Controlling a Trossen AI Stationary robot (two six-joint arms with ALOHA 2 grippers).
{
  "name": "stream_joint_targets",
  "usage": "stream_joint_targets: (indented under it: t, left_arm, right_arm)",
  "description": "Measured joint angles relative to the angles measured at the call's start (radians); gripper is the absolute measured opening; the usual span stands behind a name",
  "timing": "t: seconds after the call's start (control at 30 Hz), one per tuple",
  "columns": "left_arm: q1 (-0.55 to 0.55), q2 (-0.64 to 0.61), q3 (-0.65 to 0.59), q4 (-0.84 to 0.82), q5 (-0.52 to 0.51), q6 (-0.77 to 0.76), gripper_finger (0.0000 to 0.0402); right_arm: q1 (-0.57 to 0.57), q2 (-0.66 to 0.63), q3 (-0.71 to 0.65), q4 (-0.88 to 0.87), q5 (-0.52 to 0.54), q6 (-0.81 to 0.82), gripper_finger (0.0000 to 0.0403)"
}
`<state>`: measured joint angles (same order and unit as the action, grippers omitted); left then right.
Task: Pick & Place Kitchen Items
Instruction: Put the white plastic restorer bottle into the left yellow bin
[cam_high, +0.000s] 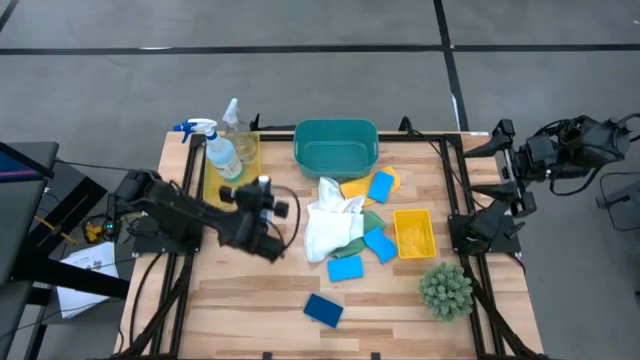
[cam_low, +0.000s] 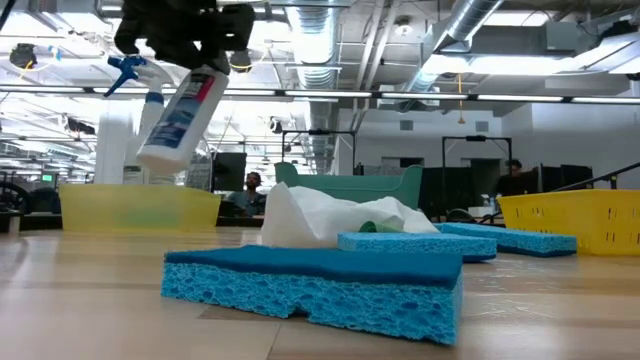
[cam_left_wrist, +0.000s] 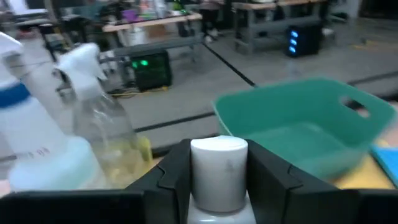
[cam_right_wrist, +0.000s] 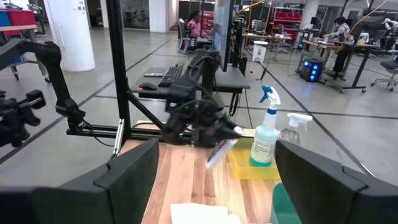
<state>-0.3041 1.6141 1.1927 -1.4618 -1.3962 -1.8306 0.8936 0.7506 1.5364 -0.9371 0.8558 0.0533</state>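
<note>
My left gripper (cam_high: 262, 192) is shut on the small labelled white bottle (cam_low: 180, 115) and holds it in the air above the table's left half, near the yellow tray (cam_high: 212, 178). The blue-trigger spray bottle (cam_high: 215, 150) and a clear spray bottle (cam_high: 237, 125) stand in that tray. The white cloth (cam_high: 330, 225) lies in a heap at mid-table, over the green cloth (cam_high: 372, 220) and next to the yellow cloth (cam_high: 358, 186). Light-blue sponges (cam_high: 380, 245) lie around it. A dark-blue sponge (cam_high: 323, 310) lies flat near the front edge. My right gripper (cam_right_wrist: 214, 180) is open and empty at the table's right edge. My left gripper pinches the white bottle just below its white cap (cam_left_wrist: 219, 168), one finger (cam_left_wrist: 177, 177) on each side. The fingers come from the side. The bottle hangs below them, tilted, its bottom end (cam_low: 160, 152) toward the table's left and lifted clear of the table.
A teal basin (cam_high: 336, 145) stands at the far middle. A second yellow tray (cam_high: 414, 232) lies right of the cloths, with a spiky green plant (cam_high: 446, 290) in front of it. Bare wood lies at the front left. People sit in the room behind.
</note>
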Motion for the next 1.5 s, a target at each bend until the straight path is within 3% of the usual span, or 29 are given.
stream_joint_targets:
  t: [0.3,0.7,0.97,1.5]
  left_arm:
    - [0.134,-0.067,-0.021,0.02,-0.127,0.016,0.0108]
    - [0.304,-0.165,-0.278,0.253,-0.177,0.016,0.0108]
    - [0.313,-0.202,-0.405,0.329,-0.178,0.049,0.0108]
    - [0.339,-0.2,-0.574,0.656,-0.176,0.226,0.0108]
  right_arm:
    - [0.0,0.0,0.0,-0.011,0.0,0.02,0.0311]
    - [0.0,0.002,0.0,-0.023,-0.017,0.037,0.0311]
    - [0.0,0.002,0.0,-0.019,-0.017,0.029,0.0311]
    - [0.0,0.044,0.0,0.0,-0.002,0.009,0.0311]
